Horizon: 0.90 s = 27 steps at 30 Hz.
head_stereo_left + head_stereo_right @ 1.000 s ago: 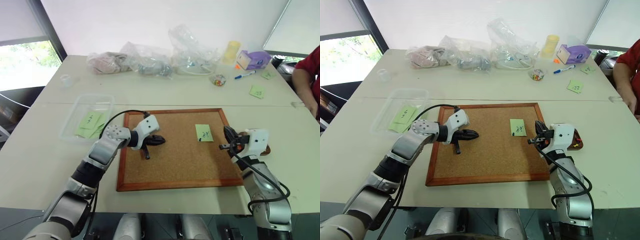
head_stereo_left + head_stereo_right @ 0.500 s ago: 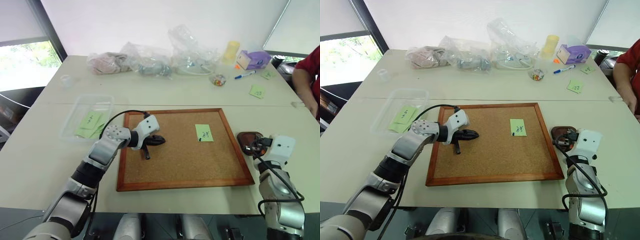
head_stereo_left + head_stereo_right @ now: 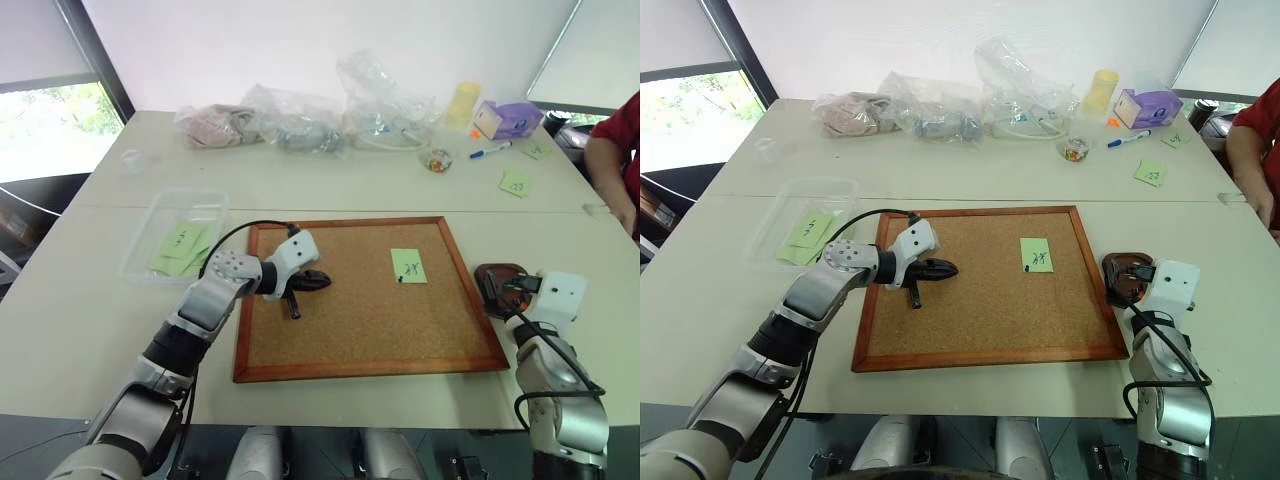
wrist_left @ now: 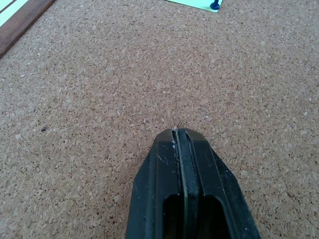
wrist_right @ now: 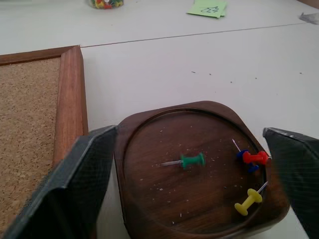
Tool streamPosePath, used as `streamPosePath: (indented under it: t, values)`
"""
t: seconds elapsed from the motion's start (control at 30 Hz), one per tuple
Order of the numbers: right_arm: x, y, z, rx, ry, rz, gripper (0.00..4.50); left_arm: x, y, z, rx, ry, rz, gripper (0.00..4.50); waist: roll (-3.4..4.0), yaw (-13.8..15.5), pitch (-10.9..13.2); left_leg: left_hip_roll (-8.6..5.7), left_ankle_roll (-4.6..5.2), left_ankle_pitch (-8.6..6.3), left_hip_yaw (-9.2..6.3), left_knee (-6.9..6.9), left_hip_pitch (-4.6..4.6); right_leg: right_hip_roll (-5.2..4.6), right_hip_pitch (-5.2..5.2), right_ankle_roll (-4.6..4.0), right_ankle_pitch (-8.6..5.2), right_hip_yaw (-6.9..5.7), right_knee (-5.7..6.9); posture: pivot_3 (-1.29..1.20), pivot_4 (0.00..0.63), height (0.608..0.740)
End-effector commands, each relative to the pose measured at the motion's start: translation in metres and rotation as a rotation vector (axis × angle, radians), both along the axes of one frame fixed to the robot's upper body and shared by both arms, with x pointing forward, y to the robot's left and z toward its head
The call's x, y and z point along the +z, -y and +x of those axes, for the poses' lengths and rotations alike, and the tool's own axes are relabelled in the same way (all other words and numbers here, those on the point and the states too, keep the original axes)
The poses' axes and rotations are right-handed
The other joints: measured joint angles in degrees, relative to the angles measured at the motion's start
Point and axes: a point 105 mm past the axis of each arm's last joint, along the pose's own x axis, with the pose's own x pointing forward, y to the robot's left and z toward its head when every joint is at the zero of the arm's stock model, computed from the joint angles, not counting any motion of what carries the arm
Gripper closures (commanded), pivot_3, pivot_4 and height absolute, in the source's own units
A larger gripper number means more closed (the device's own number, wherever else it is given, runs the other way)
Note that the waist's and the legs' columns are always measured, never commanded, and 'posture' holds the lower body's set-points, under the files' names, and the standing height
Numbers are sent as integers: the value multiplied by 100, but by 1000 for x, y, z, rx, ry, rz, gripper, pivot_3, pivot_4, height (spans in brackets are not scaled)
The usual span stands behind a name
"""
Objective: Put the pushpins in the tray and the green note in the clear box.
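The dark wooden tray [image 5: 149,124] lies just right of the cork board, between the spread fingers of my right gripper [image 5: 189,132], which is open and holds nothing. Green [image 5: 192,160], red [image 5: 255,158], blue [image 5: 242,155] and yellow [image 5: 247,201] pushpins lie in it. The green note [image 3: 407,265] is on the board, fixed by a blue pushpin [image 3: 399,279] at its lower corner. My left gripper [image 3: 318,281] is shut and empty, low over the board's left part. The clear box [image 3: 150,215] stands left of the board with green notes inside.
The wood-framed cork board [image 3: 360,300] takes up the table's middle. Wrinkled plastic bags [image 3: 300,120], a yellow cup [image 3: 463,102], a purple box [image 3: 508,118], a marker [image 3: 490,151] and loose green notes [image 3: 514,182] line the back. A person's arm [image 3: 612,160] rests at the right edge.
My right gripper swung right from the board's right edge to the tray and then opened. The left arm stayed still.
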Motion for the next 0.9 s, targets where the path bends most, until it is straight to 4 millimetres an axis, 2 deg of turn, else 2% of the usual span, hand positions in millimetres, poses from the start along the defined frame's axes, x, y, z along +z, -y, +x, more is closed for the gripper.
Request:
streamPosePath:
  t: [0.03, 0.1, 0.17, 0.2, 0.27, 0.33, 0.4, 0.53, 0.67, 0.9]
  values:
    - [23, 5, -1, -10, 94, -29, 47, -12, -1, -3, 7, -32, 23, 4500, 0, 0, 0, 0, 0, 0, 0, 0, 0, 0, 0, 0, 0, 0, 0, 0, 150, 737]
    - [29, 5, -1, -11, 121, -31, 47, -12, -1, -3, 7, -32, 23, 4500, 0, 0, 0, 0, 0, 0, 0, 0, 0, 0, 0, 0, 0, 0, 0, 0, 150, 737]
    - [44, 2, -2, 15, 191, -41, 47, -11, -1, -3, 5, -31, 21, 4500, 0, 0, 0, 0, 0, 0, 0, 0, 0, 0, 0, 1, 0, 0, 0, 0, 150, 737]
    - [52, -4, -1, 49, 226, -50, 47, -11, -1, -3, 5, -31, 21, 4500, 0, 0, 0, 0, 0, 0, 0, 0, 0, 0, 0, 1, 0, 0, 0, 0, 150, 737]
    - [64, -32, 3, 209, 254, -70, 47, -10, -2, -3, 5, -30, 21, 4500, 2, -4, 0, 0, 0, 0, 0, 0, 0, 0, 0, 1, 1, 0, 0, 0, 150, 737]
    - [59, -67, 9, 390, 217, -36, 47, -10, -3, -2, 4, -27, 22, 4500, 1, -5, -1, 0, 0, 0, -1, 0, 1, 1, 0, 1, 1, 0, 0, 0, 150, 737]
    - [48, -93, 13, 513, 165, 2, 47, -10, -3, -1, 3, -25, 24, 4500, -2, -6, -3, 2, 0, 0, -2, 0, 2, 3, 2, 1, 1, 0, 0, 0, 150, 737]
    - [27, -123, 18, 633, 87, 42, 47, -9, -2, 1, 2, -17, 23, 4500, -2, 16, -2, 0, 0, 0, -3, 0, -2, 1, 2, 0, 0, -1, -2, 0, 150, 737]
    - [19, -136, 20, 678, 67, 64, 47, -8, -2, 1, 4, -14, 21, 4500, -2, 12, -2, -3, 0, 0, -2, 1, -2, -2, 2, 0, 0, -1, -5, 0, 150, 737]
    - [9, -140, 17, 704, 23, 74, 47, -8, -2, 0, 6, -15, 16, 4500, -2, 10, -2, -2, 0, 0, -2, 1, -2, -1, 1, 0, 0, -1, -4, 0, 150, 737]
